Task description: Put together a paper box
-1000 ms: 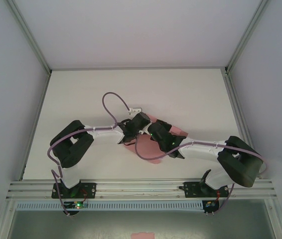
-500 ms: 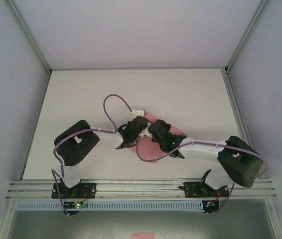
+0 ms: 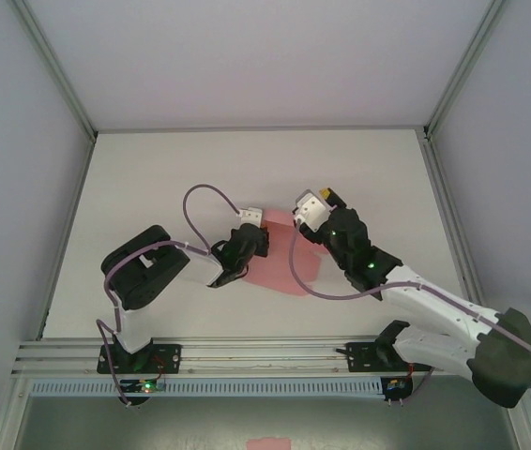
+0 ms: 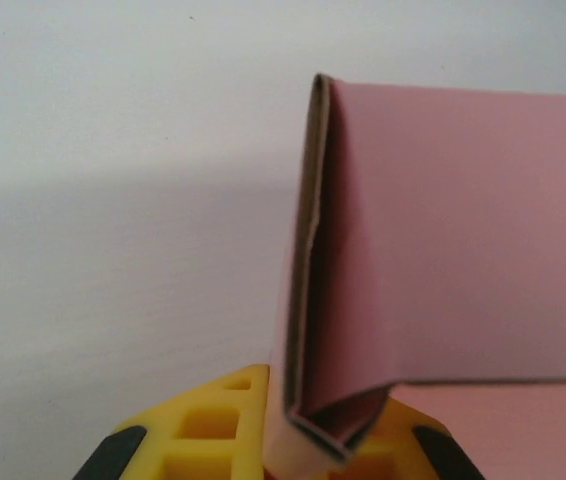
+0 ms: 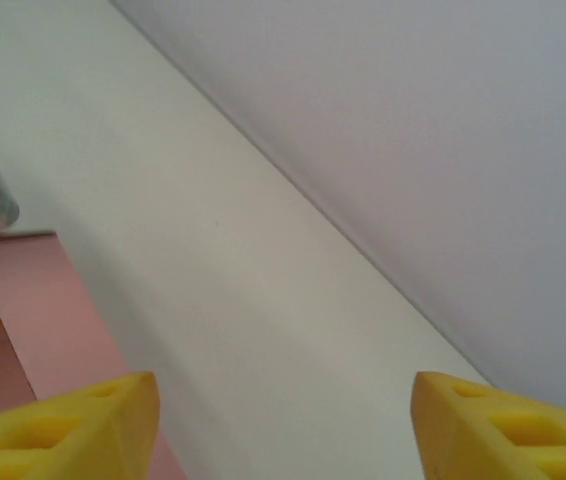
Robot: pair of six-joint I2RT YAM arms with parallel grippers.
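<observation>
The pink paper box (image 3: 289, 267) lies as a partly folded card on the white table, between the two arms. My left gripper (image 3: 251, 246) is at its left edge. In the left wrist view the yellow fingers (image 4: 213, 430) are shut on a folded corner of the paper box (image 4: 443, 230), one panel standing up from the crease. My right gripper (image 3: 320, 202) hangs above the box's far right corner, clear of it. Its yellow fingertips (image 5: 93, 420) stand wide open with only table between them, and a strip of the paper box (image 5: 23, 300) shows at the lower left.
White walls enclose the table (image 3: 153, 169) on three sides. An aluminium rail (image 3: 265, 354) runs along the near edge by the arm bases. A small pink patch (image 3: 267, 442) lies below the rail. Purple cables loop over both arms.
My right gripper has opened, let go of the paper box and swung up and away to the right. The left gripper has stayed shut on the box's left edge.
</observation>
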